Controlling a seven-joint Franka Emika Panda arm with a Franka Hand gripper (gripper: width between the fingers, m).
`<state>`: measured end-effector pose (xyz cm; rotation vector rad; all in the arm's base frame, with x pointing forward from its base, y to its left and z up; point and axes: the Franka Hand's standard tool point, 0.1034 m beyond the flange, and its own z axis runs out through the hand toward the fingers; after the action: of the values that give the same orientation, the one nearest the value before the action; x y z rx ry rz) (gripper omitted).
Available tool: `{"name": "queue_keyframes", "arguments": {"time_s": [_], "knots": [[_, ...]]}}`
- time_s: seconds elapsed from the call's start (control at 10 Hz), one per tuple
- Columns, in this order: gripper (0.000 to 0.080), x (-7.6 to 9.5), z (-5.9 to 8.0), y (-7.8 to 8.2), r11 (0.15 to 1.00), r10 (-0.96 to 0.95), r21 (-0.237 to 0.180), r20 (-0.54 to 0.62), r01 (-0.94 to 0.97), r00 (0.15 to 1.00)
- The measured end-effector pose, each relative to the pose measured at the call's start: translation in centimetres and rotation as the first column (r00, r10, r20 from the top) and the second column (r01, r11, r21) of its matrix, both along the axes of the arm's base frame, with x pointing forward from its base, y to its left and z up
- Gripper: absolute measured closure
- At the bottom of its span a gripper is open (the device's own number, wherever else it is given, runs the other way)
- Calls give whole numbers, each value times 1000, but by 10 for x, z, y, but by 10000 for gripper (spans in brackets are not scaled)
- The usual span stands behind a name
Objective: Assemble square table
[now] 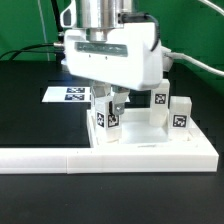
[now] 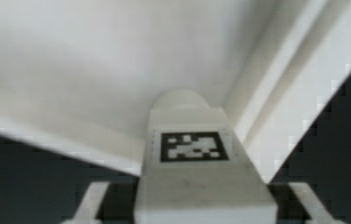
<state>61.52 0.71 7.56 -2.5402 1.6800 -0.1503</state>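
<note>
Squarely between the claw's (image 2: 190, 200) fingers sits a tagged leg (image 2: 193, 150), gripped.

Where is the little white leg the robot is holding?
In the exterior view, the leg sits near the middle, pinched in the tool, just above the tabletop. Two more legs stand to its right in that view.

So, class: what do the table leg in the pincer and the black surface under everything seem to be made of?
Leg: probably white plastic, smooth and matt, with a printed black-and-white tag. Surface: dark, dull, maybe cloth or a mat; the pictures leave it open.
</note>
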Motion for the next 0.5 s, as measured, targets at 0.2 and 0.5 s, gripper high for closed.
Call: {"name": "queue_keyframes", "arguments": {"time_s": [0.2,0.5], "knots": [[509,0,0,2,992,-121,23,-5,121,993],[370,0,0,3,999,-29,16,0,29,1000]]}}
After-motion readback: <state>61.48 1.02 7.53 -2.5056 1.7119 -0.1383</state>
